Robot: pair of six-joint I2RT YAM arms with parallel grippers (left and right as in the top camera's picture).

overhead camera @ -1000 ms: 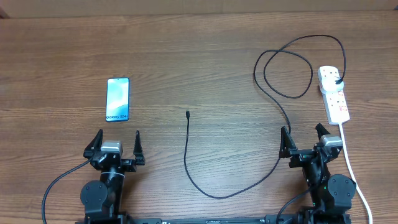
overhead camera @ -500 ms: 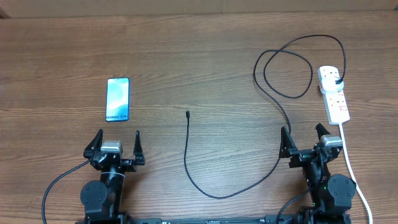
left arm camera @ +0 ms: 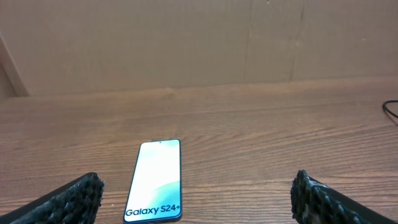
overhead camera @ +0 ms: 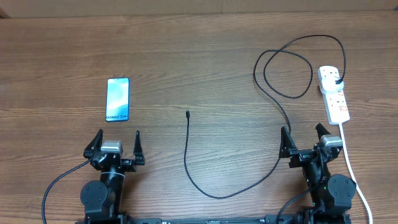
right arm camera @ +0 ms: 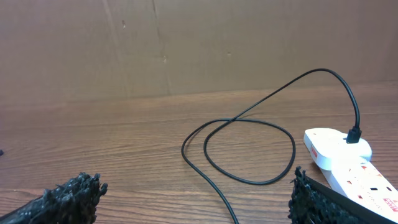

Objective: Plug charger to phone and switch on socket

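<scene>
at the near edge of the table [overhead camera: 199,50], the left gripper [overhead camera: 118,134] is held well above the wood with its two fingers spread wide and nothing between them. the right gripper [overhead camera: 301,129] is at the same edge, well to the right, also spread wide and empty.

just beyond the left gripper lies the phone [overhead camera: 117,99], flat, screen up, its short end with the dark blue lettering nearest the gripper. it is slightly left of the midline between the fingers in the left wrist view and touches neither finger.

the charger cable [overhead camera: 186,155] lies loose on the wood. its connector tip [overhead camera: 188,114] rests near the table's middle, well right of the phone and apart from it. from the tip the cable runs toward the near edge, curves right, passes close beside the right gripper's left finger, then makes a big loop on the far right.

its plug [overhead camera: 337,81] sits in the far end of the power strip [overhead camera: 336,96], which lies just beyond and right of the right gripper. i cannot tell how its red switches are set. a thick white cord [overhead camera: 351,168] leaves the strip's near end and runs off the near edge. a brown wall [left arm camera: 186,43] stands behind the table.
</scene>
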